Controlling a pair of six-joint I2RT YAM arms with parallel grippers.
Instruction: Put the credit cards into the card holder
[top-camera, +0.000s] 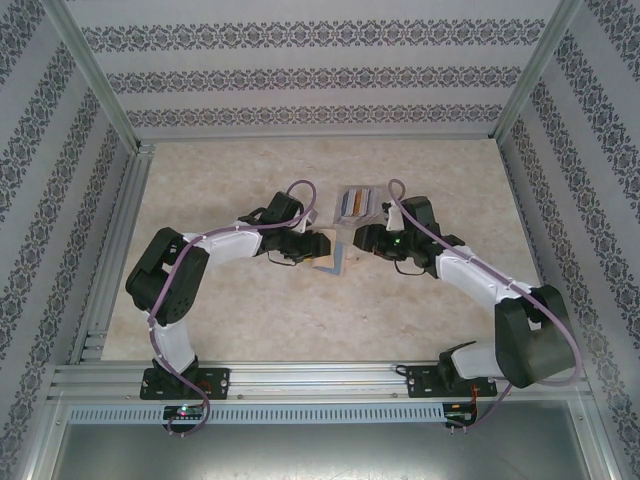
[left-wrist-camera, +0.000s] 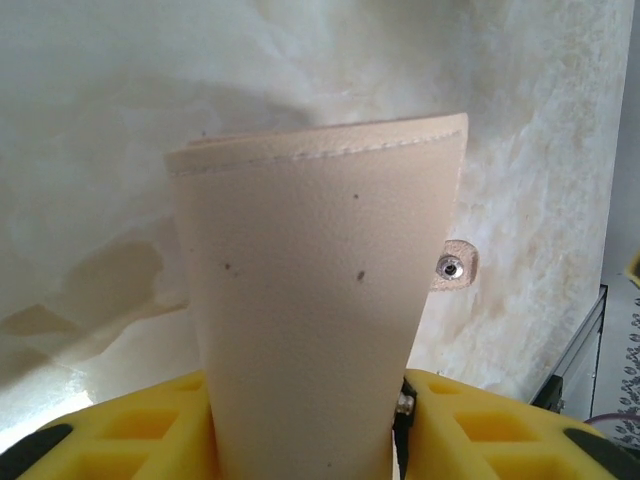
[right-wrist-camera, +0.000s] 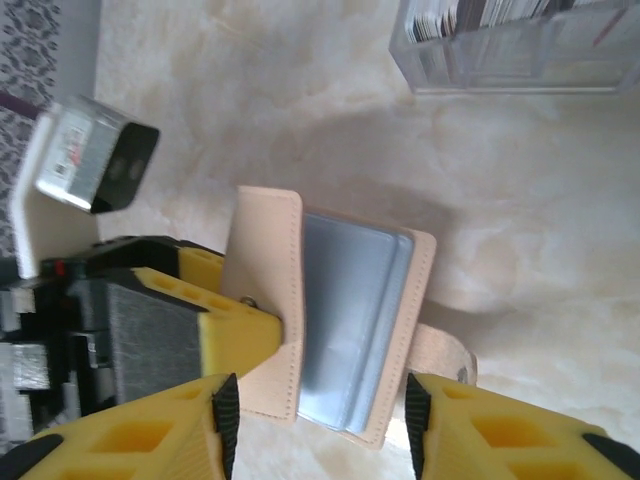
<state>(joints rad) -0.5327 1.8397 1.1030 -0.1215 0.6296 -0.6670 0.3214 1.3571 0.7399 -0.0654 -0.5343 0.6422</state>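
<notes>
Left end effector (left-wrist-camera: 305, 425) is clamping the tan card holder (left-wrist-camera: 310, 270) by one flap, and you are holding it propped open over the pale surface (top-camera: 300, 320), between the two arms. Your right end effector (right-wrist-camera: 320, 440) is standing with its jaws parted, just to the right of the holder, without visibly pinching it. Beyond, the clear tray (right-wrist-camera: 520, 65) is sitting well apart, with credit cards (right-wrist-camera: 470, 15) standing on edge inside.

You are facing two risks here, by the look of it. A sideways nudge from the parted fingers could twist the soft holder out of the left grip, since only one flap is being held. The loose snap tab (right-wrist-camera: 440, 350) could also catch a finger if you draw back.

You are looking at two arms, two end effectors, one tray, one holder and one snap stud (left-wrist-camera: 450, 267). The tray's cards are packed too tightly to count, and the grey-blue panel inside the holder could be a card or the lining.
</notes>
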